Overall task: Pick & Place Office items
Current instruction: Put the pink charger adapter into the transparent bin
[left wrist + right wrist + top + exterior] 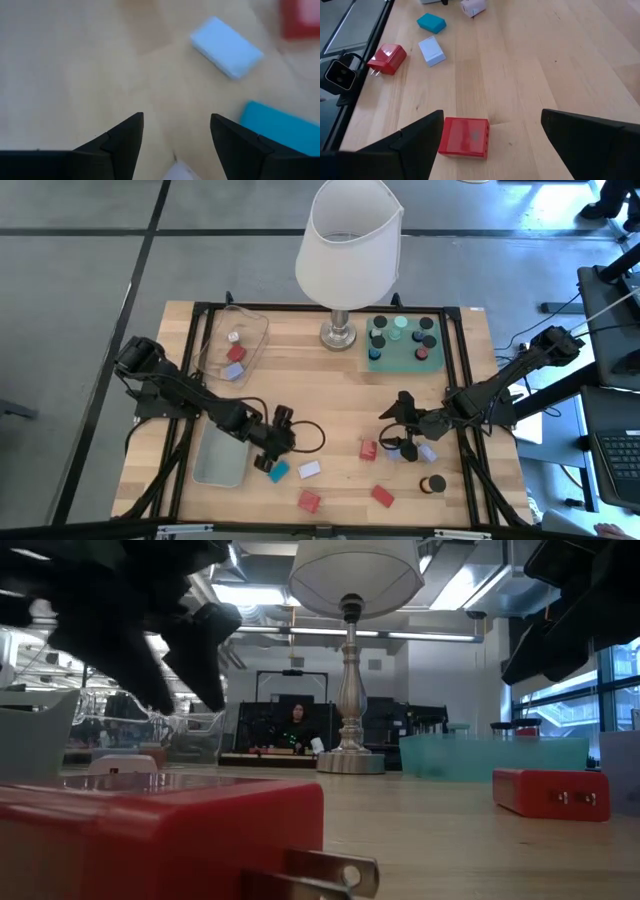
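Closest to the table's front edge, 2 red blocks [309, 501] [382, 495] lie loose on the wood, one of them showing plug prongs in the low view, so these look like small chargers rather than erasers. A black cap [434, 484] sits near the right one.

Next back, the left gripper [271, 461] hangs low with its fingers spread over bare wood, a teal block [279, 471] and a white block [309, 469] just beside it; a white piece shows at the base of the fingers in the left wrist view, but I cannot tell whether it is gripped. It stands beside the grey-blue bin [221, 455], probably the drop point.

Level with it, the right gripper [397, 445] is spread wide over a red block [465, 137] that lies between its fingers in the wrist view, seemingly lined up for a grasp, not yet closed.

Farther back, the clear tray [250, 326] holds 3 pieces, the green mat [404, 343] carries round caps, and the lamp [347, 250] stands between them.
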{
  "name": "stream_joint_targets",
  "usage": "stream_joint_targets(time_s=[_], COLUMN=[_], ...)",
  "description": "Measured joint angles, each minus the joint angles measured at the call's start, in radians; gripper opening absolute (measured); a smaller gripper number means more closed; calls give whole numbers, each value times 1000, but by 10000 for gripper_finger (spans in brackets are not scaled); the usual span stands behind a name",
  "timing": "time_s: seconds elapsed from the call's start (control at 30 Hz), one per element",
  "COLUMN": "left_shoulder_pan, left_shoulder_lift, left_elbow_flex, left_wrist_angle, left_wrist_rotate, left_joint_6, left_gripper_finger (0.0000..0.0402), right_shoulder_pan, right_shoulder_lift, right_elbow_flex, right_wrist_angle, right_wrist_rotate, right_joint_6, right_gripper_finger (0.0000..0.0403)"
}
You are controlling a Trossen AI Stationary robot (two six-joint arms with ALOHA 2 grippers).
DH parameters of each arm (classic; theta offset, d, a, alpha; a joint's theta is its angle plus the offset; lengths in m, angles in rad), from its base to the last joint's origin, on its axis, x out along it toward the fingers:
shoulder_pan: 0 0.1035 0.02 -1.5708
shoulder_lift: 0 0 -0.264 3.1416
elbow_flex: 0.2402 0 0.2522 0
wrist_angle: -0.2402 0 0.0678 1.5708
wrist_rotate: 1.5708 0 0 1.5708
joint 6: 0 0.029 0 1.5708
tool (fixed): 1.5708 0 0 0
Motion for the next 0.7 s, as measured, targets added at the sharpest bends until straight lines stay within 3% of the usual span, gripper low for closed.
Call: stream_joint_targets(time_s=[0.1, 0.27, 0.53, 0.7], left_shoulder_pan=[0, 4, 41, 54], left_shoulder_lift=[0, 0, 0, 0], left_elbow_flex=[0, 0, 0, 0], left_wrist_angle=[-60, -164, -220, -228], left_wrist_rotate=[61, 60, 187, 188], left_joint_6=[101, 232, 320, 379], left_gripper_finger=[224, 226, 247, 278], right_shoulder_pan=[0, 0, 0, 0], right_shoulder_lift=[0, 0, 0, 0], right_elbow_flex=[0, 0, 0, 0], right_wrist_angle=[0, 0, 0, 0], right_wrist_rotate=[0, 1, 3, 3], right_joint_6=[0, 0, -1, -1], right_gripper_finger=[339, 339, 339, 339])
